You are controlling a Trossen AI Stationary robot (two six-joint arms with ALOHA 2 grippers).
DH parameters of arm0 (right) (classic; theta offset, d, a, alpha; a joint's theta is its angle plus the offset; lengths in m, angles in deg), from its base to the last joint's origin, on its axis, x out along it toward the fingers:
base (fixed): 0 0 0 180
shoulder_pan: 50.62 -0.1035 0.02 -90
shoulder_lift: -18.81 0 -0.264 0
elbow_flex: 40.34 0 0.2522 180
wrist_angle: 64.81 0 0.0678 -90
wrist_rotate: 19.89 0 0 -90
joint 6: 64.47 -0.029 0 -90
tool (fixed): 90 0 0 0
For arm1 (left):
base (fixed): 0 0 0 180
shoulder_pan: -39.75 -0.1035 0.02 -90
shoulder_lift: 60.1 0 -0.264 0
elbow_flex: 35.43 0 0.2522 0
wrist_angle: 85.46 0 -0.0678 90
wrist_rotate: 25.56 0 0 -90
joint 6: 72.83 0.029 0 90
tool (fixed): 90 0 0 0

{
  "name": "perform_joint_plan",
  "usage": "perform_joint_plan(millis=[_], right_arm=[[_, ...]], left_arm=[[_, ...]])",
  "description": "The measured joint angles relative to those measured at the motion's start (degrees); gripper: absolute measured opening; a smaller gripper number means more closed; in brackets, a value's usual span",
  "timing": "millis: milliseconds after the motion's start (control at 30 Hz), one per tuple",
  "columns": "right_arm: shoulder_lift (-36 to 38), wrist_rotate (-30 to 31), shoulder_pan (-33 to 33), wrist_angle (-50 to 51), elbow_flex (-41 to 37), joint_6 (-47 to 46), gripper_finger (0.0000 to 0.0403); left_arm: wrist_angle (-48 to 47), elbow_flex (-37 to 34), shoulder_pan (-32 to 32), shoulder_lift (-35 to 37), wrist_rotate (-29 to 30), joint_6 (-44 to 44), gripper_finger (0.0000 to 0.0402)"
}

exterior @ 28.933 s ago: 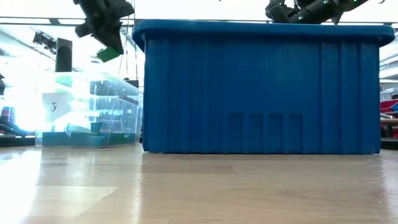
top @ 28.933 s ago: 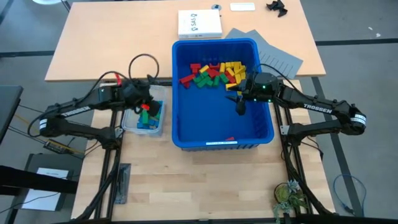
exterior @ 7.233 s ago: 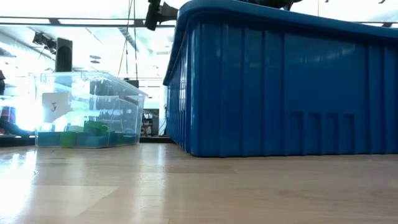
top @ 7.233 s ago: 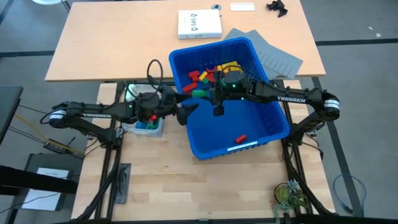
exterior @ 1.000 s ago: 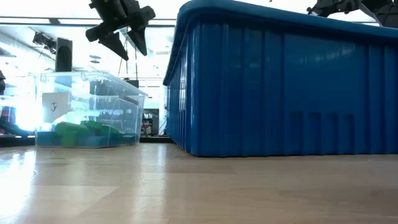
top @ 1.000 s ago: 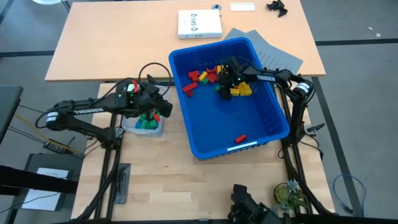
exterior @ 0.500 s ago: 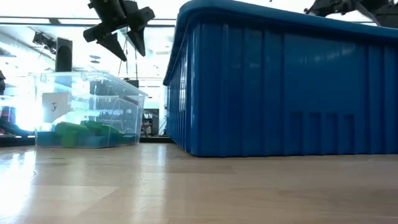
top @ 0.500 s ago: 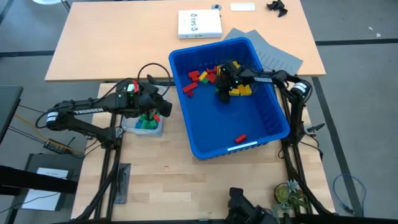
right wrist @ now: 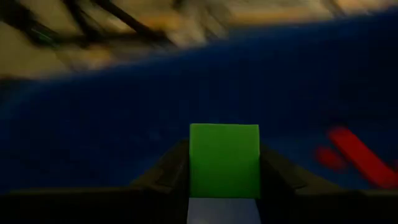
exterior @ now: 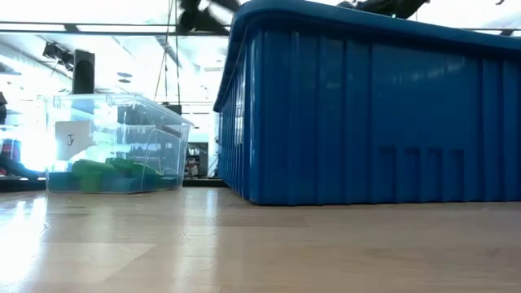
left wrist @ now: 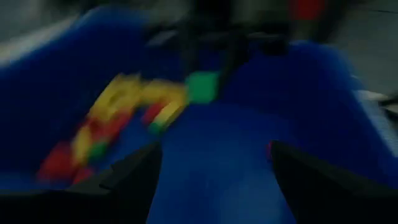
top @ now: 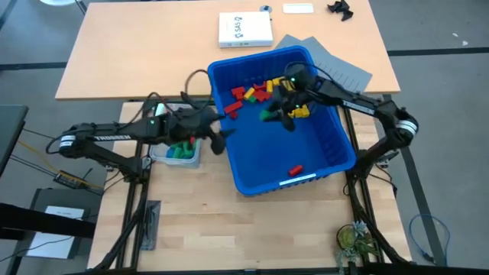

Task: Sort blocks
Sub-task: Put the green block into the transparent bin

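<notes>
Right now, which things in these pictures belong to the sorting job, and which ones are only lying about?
Part of the job:
- green block held in the right gripper
- blocks piled in the blue bin
- clear tub with sorted green blocks
- left gripper, open, near the bin

Just lying about:
- white box
- grey sheets

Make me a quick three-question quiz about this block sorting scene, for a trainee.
1. True or false: the right gripper is shut on a green block.
2. The lone red block lies: A) in the clear tub, B) in the blue bin, apart from the pile, C) on the table.
3. Fill in: the left gripper, fingers open, is at the blue bin's ____ rim, beside the clear tub.

Key: 1 true; 2 B; 3 left.
</notes>
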Motion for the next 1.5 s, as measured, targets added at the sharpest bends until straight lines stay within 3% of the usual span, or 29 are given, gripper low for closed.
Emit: perform_joint_plan(millis=[100, 233, 433, 767, 1133, 1500], right_arm=[[1.67, -7.18, -2.07, -1.95, 0.00, -5.94, 0.0126], [2.35, -10.46, -5.30, -5.41, 0.00, -12.89, 0.0126], [2.35, -12.07, -8.95, -6.97, 0.00, -17.41, 0.0126], [2.31, -11.41, -14.44, -8.68, 0.00, -18.85, 0.0126], [2.27, -9.86, -14.82, -8.34, 0.00, -18.89, 0.0126], [2.13, -8.66, -15.83, -8.09, -0.02, -19.00, 0.0126]], left_arm=[[9.62, 0.00, 2.54, -2.91, -2.21, 16.29, 0.0308], [18.53, 0.00, 5.89, -7.44, -0.38, 37.39, 0.0307], [25.99, -0.02, 8.99, -12.16, 7.94, 52.84, 0.0307], [29.93, -0.02, 9.58, -16.72, 7.12, 55.78, 0.0307], [31.83, -0.02, 10.61, -17.14, 3.83, 55.77, 0.0306], [33.66, 0.02, 10.56, -19.04, 3.32, 57.01, 0.0248]])
